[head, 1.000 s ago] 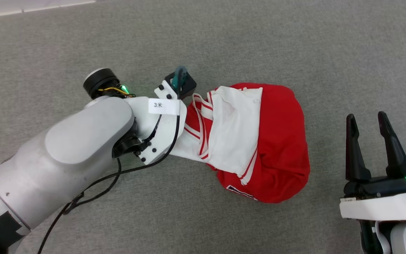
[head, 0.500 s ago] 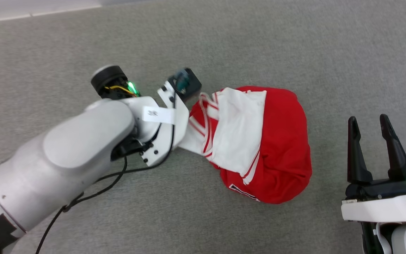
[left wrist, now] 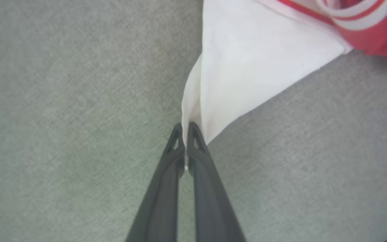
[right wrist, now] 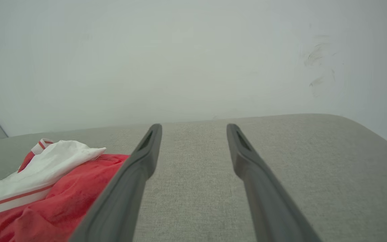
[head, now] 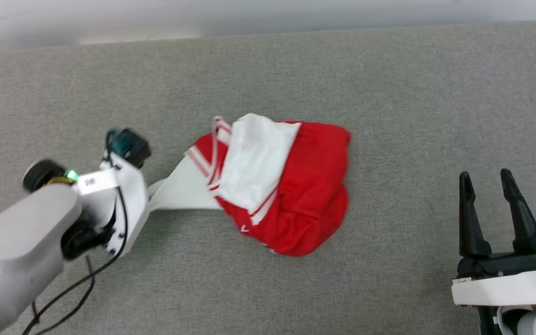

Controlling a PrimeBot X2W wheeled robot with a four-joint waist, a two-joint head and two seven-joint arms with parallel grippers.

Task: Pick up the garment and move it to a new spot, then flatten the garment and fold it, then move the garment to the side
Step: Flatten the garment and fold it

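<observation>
Garment (head: pixel 291 195) lies bunched in a heap on the grey fabric surface (head: pixel 412 93). The red body takes up the heap's right half, and a white panel with red-white striped trim is folded across its top left. One white sleeve (left wrist: pixel 247 67) is drawn out from the heap to the robot's left as a taut wedge; cannot tell whether it clears the surface. Left gripper (left wrist: pixel 185 129): fingers clenched on the tip of that sleeve, with the cloth edge pinched between them in the left wrist view. Right gripper (head: pixel 485 173): fingers spread and holding nothing, well apart from the garment on its right and nearer the robot than the heap. A black cable (head: pixel 86 279) hangs under the left forearm, left of the garment. A pale wall (right wrist: pixel 193 50) stands beyond the garment. The head view is slightly blurred, so any lettering on the garment is not legible.
</observation>
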